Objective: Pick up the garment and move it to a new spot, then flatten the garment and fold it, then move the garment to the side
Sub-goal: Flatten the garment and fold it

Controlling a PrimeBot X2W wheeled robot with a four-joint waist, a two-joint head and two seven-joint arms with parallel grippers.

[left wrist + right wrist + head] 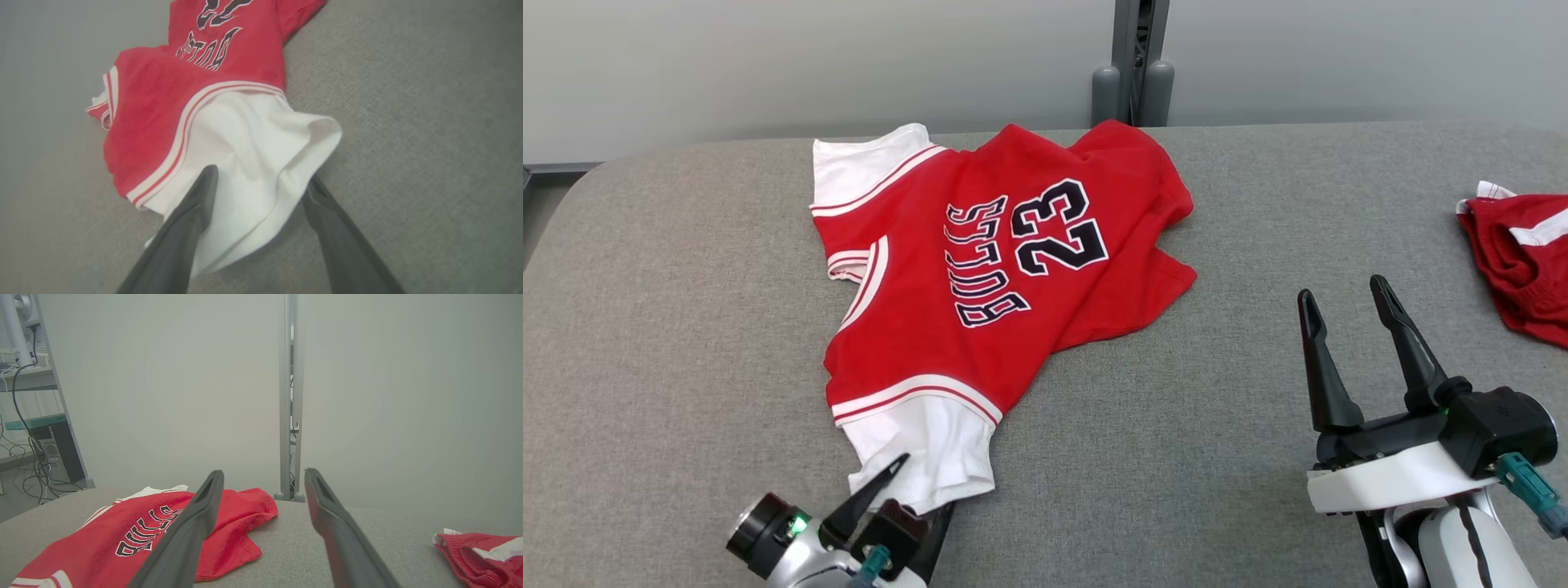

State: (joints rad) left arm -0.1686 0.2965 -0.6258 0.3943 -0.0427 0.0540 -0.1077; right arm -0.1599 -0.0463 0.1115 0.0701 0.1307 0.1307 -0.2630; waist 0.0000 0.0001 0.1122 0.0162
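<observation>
A red jersey point(980, 327) with "BULLS 23" lettering and white sleeves lies crumpled on the grey padded table point(670, 343). My left gripper point(923, 490) is open at the table's near edge, straddling the jersey's nearest white sleeve point(253, 147). One finger lies on top of the cloth and the other goes under its edge. My right gripper point(1341, 287) is open above the table's right part, well clear of the jersey point(122, 539), with nothing between its fingers point(192, 522).
A second red-and-white garment point(1523, 253) lies bunched at the table's far right edge, also in the right wrist view point(478, 551). A grey metal post point(1134, 65) stands behind the table's back edge. Bare grey surface lies between the two garments.
</observation>
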